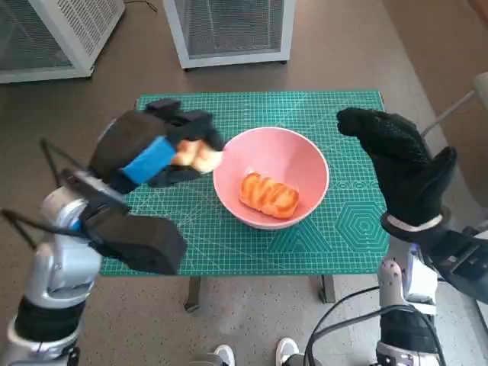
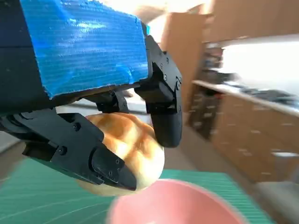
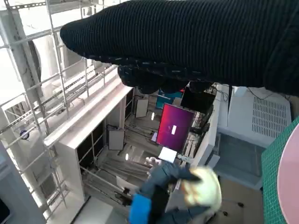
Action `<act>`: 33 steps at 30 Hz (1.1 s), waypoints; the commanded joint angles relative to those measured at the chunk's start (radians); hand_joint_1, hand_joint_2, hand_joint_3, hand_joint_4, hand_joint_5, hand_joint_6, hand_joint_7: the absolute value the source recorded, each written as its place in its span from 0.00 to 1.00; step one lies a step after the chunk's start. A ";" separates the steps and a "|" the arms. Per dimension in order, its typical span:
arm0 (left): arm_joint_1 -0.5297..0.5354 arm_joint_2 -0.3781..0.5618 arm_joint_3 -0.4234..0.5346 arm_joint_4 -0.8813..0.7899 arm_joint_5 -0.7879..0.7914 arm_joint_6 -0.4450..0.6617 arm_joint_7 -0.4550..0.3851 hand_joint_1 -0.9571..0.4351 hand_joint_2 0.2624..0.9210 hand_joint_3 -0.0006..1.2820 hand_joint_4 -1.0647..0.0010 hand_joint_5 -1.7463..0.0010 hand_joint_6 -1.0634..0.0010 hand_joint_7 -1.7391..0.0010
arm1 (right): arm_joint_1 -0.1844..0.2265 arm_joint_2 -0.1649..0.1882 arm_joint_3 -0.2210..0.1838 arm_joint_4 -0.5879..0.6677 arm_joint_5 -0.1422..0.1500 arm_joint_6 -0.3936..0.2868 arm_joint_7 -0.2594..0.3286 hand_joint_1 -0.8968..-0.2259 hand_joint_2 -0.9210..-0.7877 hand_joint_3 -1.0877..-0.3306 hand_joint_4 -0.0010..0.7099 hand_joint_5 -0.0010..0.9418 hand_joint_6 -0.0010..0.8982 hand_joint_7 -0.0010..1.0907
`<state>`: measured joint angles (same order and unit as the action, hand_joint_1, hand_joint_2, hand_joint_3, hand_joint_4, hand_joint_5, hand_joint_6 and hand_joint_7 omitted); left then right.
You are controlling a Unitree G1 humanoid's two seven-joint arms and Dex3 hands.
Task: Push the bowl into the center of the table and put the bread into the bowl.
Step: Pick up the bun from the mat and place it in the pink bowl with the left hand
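Our left hand [image 1: 156,152] grips a bread roll [image 1: 197,155] just beside the bowl's [image 1: 305,156] near rim, bowl lying rightward, while our right hand [image 1: 400,164] hangs open, holding nothing.

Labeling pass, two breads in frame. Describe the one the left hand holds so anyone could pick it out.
Start at the green mat and find the pink bowl near its middle. Just outside the bowl's rim, the blue-taped left hand holds a pale, rounded bread roll above the mat. The other bread is darker orange, ridged, and lies inside the bowl.
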<state>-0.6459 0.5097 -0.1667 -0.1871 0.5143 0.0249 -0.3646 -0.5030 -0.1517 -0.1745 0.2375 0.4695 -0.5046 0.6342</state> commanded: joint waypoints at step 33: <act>-0.150 -0.207 -0.238 0.511 0.103 -0.127 0.073 0.53 0.95 0.09 0.65 0.76 0.67 0.55 | 0.038 -0.008 -0.009 -0.010 -0.030 -0.014 -0.025 0.70 0.00 0.82 0.62 0.01 0.08 0.53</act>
<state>-0.8193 0.2953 -0.3981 0.3594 0.5987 -0.1251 -0.2813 -0.4885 -0.1563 -0.1853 0.2234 0.4624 -0.5235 0.6203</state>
